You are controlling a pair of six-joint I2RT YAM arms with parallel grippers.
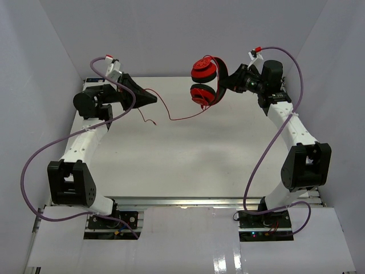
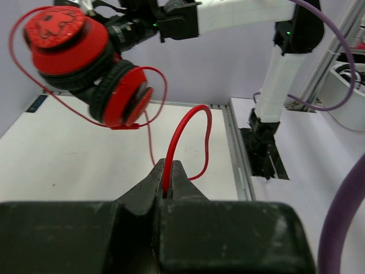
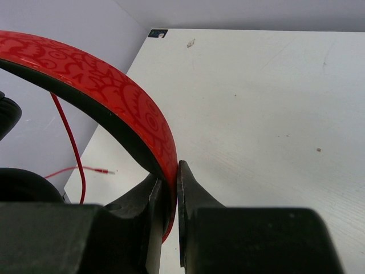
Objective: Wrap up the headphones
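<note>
The red headphones (image 1: 204,81) hang in the air at the back centre, held by their band (image 3: 117,97). My right gripper (image 1: 229,80) is shut on that band, its jaws clamped on both sides (image 3: 171,174). The two round red cups (image 2: 91,63) hang to the left of the band. The thin red cord (image 1: 171,114) runs from the cups down over the table to my left gripper (image 1: 153,98), which is shut on it (image 2: 167,182). The cord's plug end (image 1: 153,121) hangs over the table below the left gripper.
The white table (image 1: 188,154) is walled by white panels at the back and sides. Thick purple cables (image 1: 43,154) loop beside both arms. The right arm's base (image 2: 265,142) stands at the table's near edge.
</note>
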